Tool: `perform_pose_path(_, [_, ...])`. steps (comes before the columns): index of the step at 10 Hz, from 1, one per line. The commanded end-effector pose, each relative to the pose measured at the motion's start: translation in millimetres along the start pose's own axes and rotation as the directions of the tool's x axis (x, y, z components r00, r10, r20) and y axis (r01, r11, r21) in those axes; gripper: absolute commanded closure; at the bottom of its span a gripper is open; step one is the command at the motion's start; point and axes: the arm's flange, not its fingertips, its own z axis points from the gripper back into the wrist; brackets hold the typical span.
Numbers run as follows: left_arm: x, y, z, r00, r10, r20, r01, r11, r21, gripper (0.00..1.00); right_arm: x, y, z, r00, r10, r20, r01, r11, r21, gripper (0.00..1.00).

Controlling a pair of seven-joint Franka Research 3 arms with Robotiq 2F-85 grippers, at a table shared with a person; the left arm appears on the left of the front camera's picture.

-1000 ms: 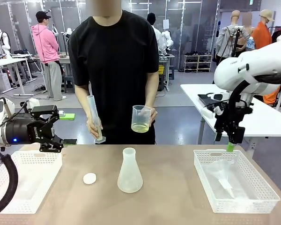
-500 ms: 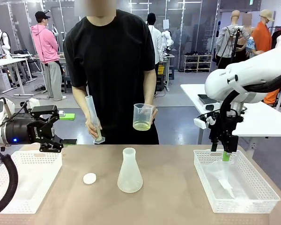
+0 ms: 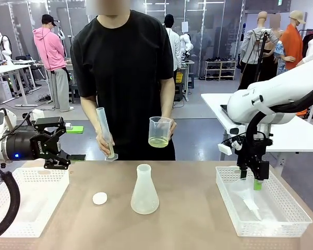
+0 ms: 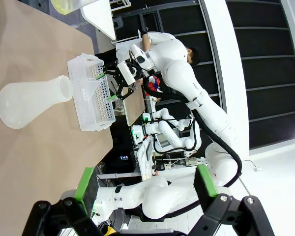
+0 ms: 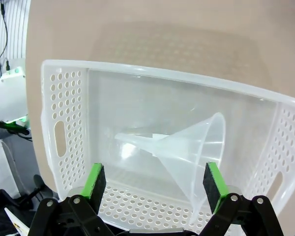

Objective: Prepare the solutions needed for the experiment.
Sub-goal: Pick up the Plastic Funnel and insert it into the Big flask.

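2 white perforated baskets: left basket (image 3: 60,194) at the table's left edge, right basket (image 3: 266,227) at its right edge. 1 frosted conical flask (image 3: 144,194) mid-table. 1 white round stopper (image 3: 99,198) beside the flask. 1 clear funnel (image 5: 187,147), in the right basket. 1 graduated cylinder (image 3: 105,133) and 1 beaker (image 3: 159,127), both held by the 1 person (image 3: 125,62) at the far edge. 1 portion of pale yellow-green liquid (image 3: 157,141), in the beaker.

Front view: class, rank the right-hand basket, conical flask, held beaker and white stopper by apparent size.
1. right-hand basket
2. conical flask
3. beaker, though it is farther off, so true size is unsure
4. white stopper
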Motion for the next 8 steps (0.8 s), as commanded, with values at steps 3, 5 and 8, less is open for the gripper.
perform_pose_path(3, [0,-1,2,1.000,-0.004,0.003,0.004,1.000,0.001,0.00,-2,-2,-16,0.999,-0.032,0.005,0.032,0.999,0.040,0.00])
perform_pose_path(5, [0,-1,2,1.000,-0.004,0.003,0.004,1.000,0.001,0.00,-2,-4,-20,1.000,-0.024,0.002,0.024,0.999,0.043,0.00])
perform_pose_path(8, [0,-1,2,1.000,-0.004,0.003,0.004,1.000,0.001,0.00,-4,-9,-22,0.999,-0.044,-0.010,0.044,0.999,0.014,0.29])
